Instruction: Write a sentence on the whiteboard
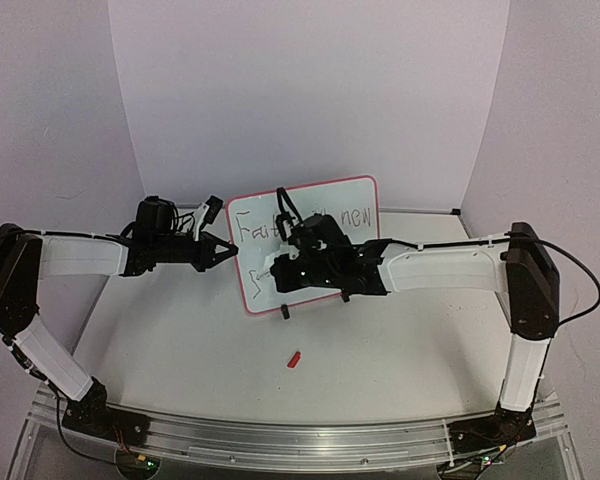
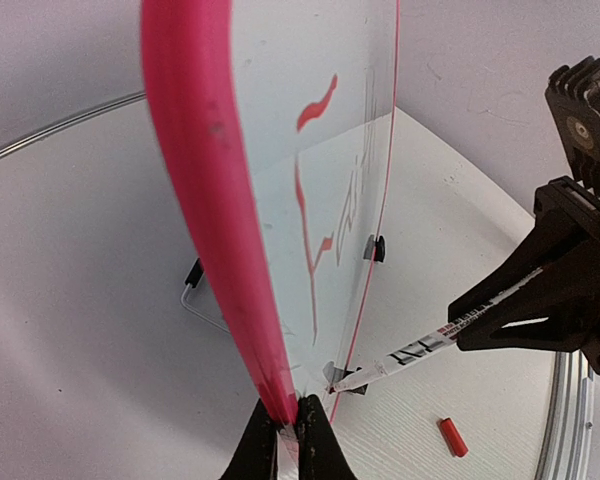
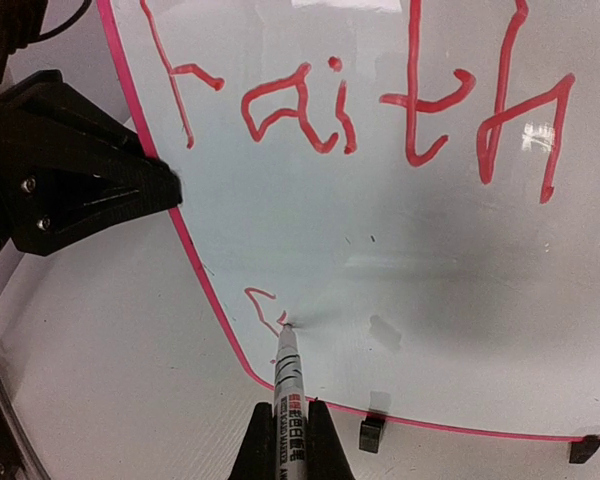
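The whiteboard (image 1: 310,205) stands upright at the table's middle back, red-pink rimmed. It also shows in the right wrist view (image 3: 380,230) and edge-on in the left wrist view (image 2: 195,200). The sentence (image 3: 360,110) reads "Faith" up close, with "new" (image 1: 357,216) at the right in the top view. A small red stroke (image 3: 263,305) starts the second line. My left gripper (image 2: 288,420) is shut on the board's left edge. My right gripper (image 3: 290,425) is shut on a white marker (image 3: 288,375), its tip touching the board at the stroke.
A small red marker cap (image 1: 293,358) lies on the table in front of the board, also in the left wrist view (image 2: 452,437). Two black feet (image 3: 372,432) hold the board's lower edge. White walls close the back and sides.
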Available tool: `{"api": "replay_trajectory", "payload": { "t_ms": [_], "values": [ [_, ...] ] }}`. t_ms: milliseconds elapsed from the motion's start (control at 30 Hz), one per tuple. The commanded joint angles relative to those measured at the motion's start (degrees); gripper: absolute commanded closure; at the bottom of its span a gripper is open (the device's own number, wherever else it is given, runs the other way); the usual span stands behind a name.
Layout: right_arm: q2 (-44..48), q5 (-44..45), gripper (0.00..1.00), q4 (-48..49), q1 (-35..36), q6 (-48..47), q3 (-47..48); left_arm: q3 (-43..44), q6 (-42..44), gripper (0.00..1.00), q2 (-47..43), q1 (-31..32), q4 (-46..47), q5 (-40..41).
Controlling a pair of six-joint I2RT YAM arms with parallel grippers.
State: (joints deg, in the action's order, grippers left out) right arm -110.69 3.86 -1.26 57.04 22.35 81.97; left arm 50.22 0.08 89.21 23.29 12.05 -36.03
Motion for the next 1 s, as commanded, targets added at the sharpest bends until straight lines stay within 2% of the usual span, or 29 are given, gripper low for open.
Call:
{"api": "replay_trajectory", "payload": {
  "t_ms": [0, 367, 467, 667, 800, 967],
  "values": [
    [0.6, 6.5, 1.00, -0.4, -0.1, 1.3, 0.2, 0.1, 3.9, 1.00, -0.4, -0.1, -2.0, 4.0],
    [3.3, 11.9, 1.00, -1.4, -0.1, 0.9, -1.9, 0.1, 3.9, 1.00, -0.4, -0.1, -2.0, 3.9],
    [3.5, 11.2, 1.00, -1.4, -0.1, 0.6, -1.6, 0.1, 3.9, 1.00, -0.4, 0.0, -2.0, 3.9],
    [6.2, 2.8, 1.00, -1.5, -0.1, -1.0, -2.1, 0.1, 3.9, 1.00, -0.4, -0.1, -2.0, 3.9],
    [8.7, 2.3, 1.00, -1.4, -0.1, -0.8, -2.5, 0.1, 3.9, 1.00, -0.3, -0.1, -2.0, 3.9],
    [6.9, 2.7, 1.00, -1.5, -0.1, -1.8, 0.2, 0.1, 3.9, 1.00, -0.3, 0.0, -1.9, 3.9]
  ]
}}
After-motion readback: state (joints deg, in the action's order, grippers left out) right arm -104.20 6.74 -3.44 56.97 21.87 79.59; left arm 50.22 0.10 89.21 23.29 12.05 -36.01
